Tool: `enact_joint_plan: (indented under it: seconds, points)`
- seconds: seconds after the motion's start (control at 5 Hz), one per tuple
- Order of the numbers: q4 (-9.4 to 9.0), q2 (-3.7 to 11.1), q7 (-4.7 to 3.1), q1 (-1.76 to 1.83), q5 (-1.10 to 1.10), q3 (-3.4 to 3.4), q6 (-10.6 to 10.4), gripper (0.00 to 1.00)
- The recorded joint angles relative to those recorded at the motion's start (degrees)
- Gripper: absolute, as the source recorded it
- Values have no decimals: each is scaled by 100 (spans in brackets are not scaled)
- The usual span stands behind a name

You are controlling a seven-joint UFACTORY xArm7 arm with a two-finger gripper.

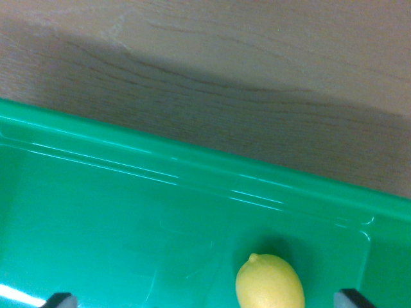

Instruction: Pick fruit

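With the claw [204, 299] spread wide, centre the lemon [270, 283], nearer its right finger, between both fingers before descending into the green tray [128, 212].

One lemon [270, 282], one green bin [192, 167].

A yellow lemon [270, 282] lies in a green bin [192, 163] on a wooden table [212, 58].

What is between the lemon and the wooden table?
In the wrist view, only bare green bin floor and the bin's rim separate the lemon from the table.
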Motion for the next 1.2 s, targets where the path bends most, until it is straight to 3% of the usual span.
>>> enact_joint_plan:
  seconds: [0.2, 0.4, 0.6, 0.8, 1.0, 1.2]
  points:
    - [0, 0, 0, 0, 0, 0, 0, 0]
    - [-150, 135, -186, -44, -10, -42, -272, 0]
    - [-150, 135, -186, -44, -10, -42, -272, 0]
    - [-299, 269, -372, -88, -20, -84, -543, 0]
    - [-299, 269, -372, -88, -20, -84, -543, 0]
    - [-446, 401, -554, -131, -30, -125, -809, 0]
